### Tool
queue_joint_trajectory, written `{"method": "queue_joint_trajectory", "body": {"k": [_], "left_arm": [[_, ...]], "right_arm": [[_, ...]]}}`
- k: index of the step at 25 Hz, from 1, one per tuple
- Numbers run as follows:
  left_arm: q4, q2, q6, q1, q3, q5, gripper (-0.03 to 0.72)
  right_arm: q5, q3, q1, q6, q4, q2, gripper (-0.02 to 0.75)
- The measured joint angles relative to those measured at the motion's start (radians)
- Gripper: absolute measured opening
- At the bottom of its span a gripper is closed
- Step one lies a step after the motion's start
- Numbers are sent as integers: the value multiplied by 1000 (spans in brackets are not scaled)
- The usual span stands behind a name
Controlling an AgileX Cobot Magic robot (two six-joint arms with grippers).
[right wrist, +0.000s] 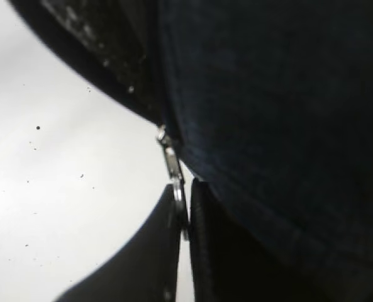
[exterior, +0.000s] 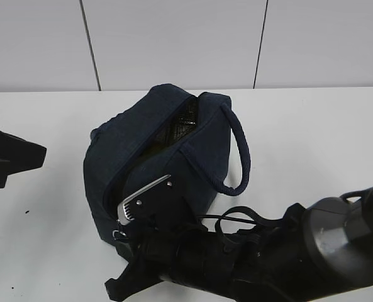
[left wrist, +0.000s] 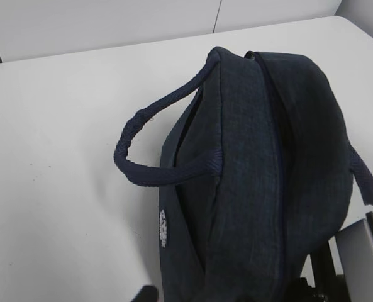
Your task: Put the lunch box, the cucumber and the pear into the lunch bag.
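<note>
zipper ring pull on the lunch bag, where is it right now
In the right wrist view the silver ring pull sits low and centre, pinched between the right gripper's fingers, against the lunch bag's near end.

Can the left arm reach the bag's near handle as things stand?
Probably yes. In the left wrist view the handle loops out from the bag over bare table, nothing in front of it. The left gripper itself is out of view.

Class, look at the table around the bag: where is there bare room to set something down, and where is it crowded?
Free: the table left of the bag, past the left arm; the strip between bag and wall; the right side beyond the handle. Crowded: the front, where the right arm fills the near edge, its fingers pinching the zipper pull.
</note>
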Motion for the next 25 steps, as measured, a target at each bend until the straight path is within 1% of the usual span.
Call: {"method": "queue_joint_trajectory", "body": {"k": [1,2,7,10,12,15,17,20,25], "left_arm": [[0,0,0,0,0,0,238],[0,0,0,0,0,0,238],[0,0,0,0,0,0,238],[-1,0,0,0,0,0,238],[-1,0,0,0,0,0,238],[-1,0,0,0,0,0,238],[-2,0,0,0,0,1,238],[-2,0,0,0,0,2,238],[-2,1,0,0,0,9,238]], "right_arm": [[0,0,0,0,-2,0,15],[0,0,0,0,-2,0,6],[2,0,0,0,-4,0,6],[29,0,0,0,-26,-2,6],[76,0,0,0,-52,-26,6],[194,0,0,2,-79,-99,6],[267,0,0,2,-119,-160,6],[324,-2,0,2,-161,-256,6],[478,-63,0,2,-212,-332,6]]}}
